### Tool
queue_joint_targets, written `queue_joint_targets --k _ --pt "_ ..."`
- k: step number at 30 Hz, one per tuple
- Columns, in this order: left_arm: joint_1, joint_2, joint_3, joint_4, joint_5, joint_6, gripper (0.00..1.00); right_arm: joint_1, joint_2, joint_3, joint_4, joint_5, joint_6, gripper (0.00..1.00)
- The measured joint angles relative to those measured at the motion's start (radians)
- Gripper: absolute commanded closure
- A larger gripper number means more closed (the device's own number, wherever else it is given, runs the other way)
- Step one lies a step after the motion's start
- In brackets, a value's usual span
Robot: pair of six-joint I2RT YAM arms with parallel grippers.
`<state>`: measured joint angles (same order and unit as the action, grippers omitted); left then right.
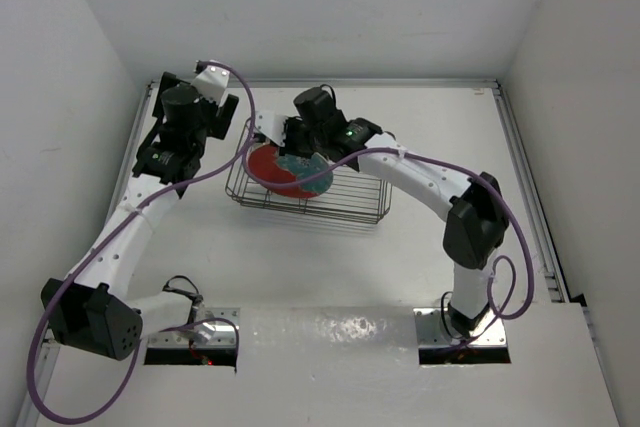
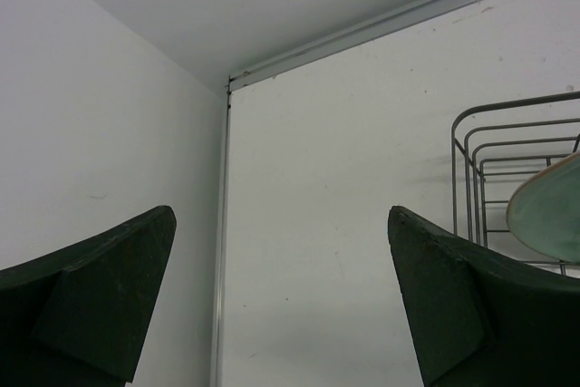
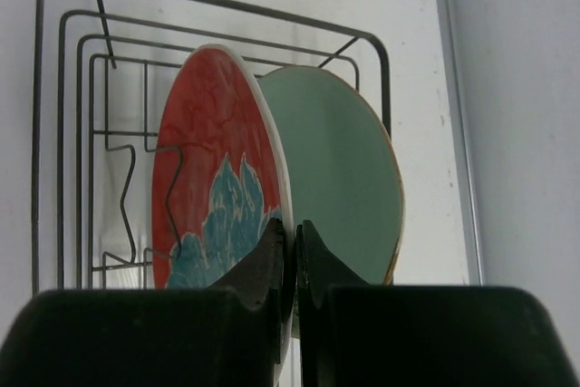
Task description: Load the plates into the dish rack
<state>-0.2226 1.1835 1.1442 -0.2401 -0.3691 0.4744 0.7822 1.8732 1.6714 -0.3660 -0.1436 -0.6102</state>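
The red plate (image 3: 204, 160) with a teal-blue flower stands on edge inside the dark wire dish rack (image 3: 63, 88). My right gripper (image 3: 295, 228) is shut on its rim. The mint green plate (image 3: 349, 169) stands on edge right behind it in the rack. In the top view the red plate (image 1: 275, 165) sits at the rack's (image 1: 360, 209) left end under my right gripper (image 1: 298, 137). My left gripper (image 1: 222, 112) is open and empty, left of the rack. In the left wrist view its gripper (image 2: 281, 224) faces bare table, with the rack corner (image 2: 471, 160) and green plate edge (image 2: 548, 210) at right.
White walls enclose the table on the left, back and right. A metal rail (image 2: 222, 251) runs along the table's left edge, and another (image 1: 525, 187) along the right edge. The rack's right half holds only zigzag wire dividers (image 3: 131, 197).
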Motion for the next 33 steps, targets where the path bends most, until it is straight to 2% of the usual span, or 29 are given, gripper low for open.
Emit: queue_joint_targets --k 7,8,10,11,12,14,15,16,17,23,26,28,33 --pt "0.0 0.0 0.0 0.012 0.016 0.0 0.0 -0.003 0.035 -0.032 0.101 -0.014 0.017 0.98" --pt "0.001 0.0 0.0 0.012 0.016 0.0 0.0 -0.005 0.036 -0.037 0.111 -0.014 0.023 0.88" --pt "0.001 0.0 -0.001 0.012 0.017 0.0 0.0 -0.009 0.036 -0.047 0.13 -0.01 0.035 0.75" --pt "0.001 0.0 -0.001 0.012 0.018 0.0 0.0 -0.011 0.036 -0.052 0.145 -0.005 0.037 0.52" --pt "0.001 0.0 -0.001 0.012 0.019 0.0 0.0 -0.013 0.035 -0.054 0.156 -0.002 0.041 0.4" --pt "0.001 0.0 -0.001 0.012 0.019 0.0 0.0 -0.015 0.033 -0.056 0.185 0.017 0.041 0.25" --pt "0.001 0.0 -0.001 0.012 0.019 0.0 0.0 -0.016 0.03 -0.058 0.195 0.029 0.043 0.09" --pt "0.002 0.0 -0.001 0.012 0.019 0.0 0.0 -0.018 0.024 -0.061 0.203 0.039 0.047 0.03" --pt "0.003 0.0 -0.001 0.012 0.019 0.0 0.0 -0.02 0.014 -0.067 0.208 0.05 0.043 0.01" --pt "0.07 0.0 -0.001 0.011 0.053 -0.013 0.0 -0.034 -0.116 -0.129 0.203 0.183 0.089 0.01" --pt "0.137 0.0 0.0 -0.002 0.101 -0.035 0.0 -0.099 -0.233 -0.165 0.142 0.269 0.244 0.01" --pt "0.174 0.0 0.0 -0.025 0.133 -0.042 0.0 -0.213 -0.332 -0.223 0.106 0.272 0.407 0.01" --pt "0.21 -0.005 -0.051 -0.063 0.161 -0.048 0.0 -0.692 -0.643 -0.719 0.206 0.225 0.808 0.01"
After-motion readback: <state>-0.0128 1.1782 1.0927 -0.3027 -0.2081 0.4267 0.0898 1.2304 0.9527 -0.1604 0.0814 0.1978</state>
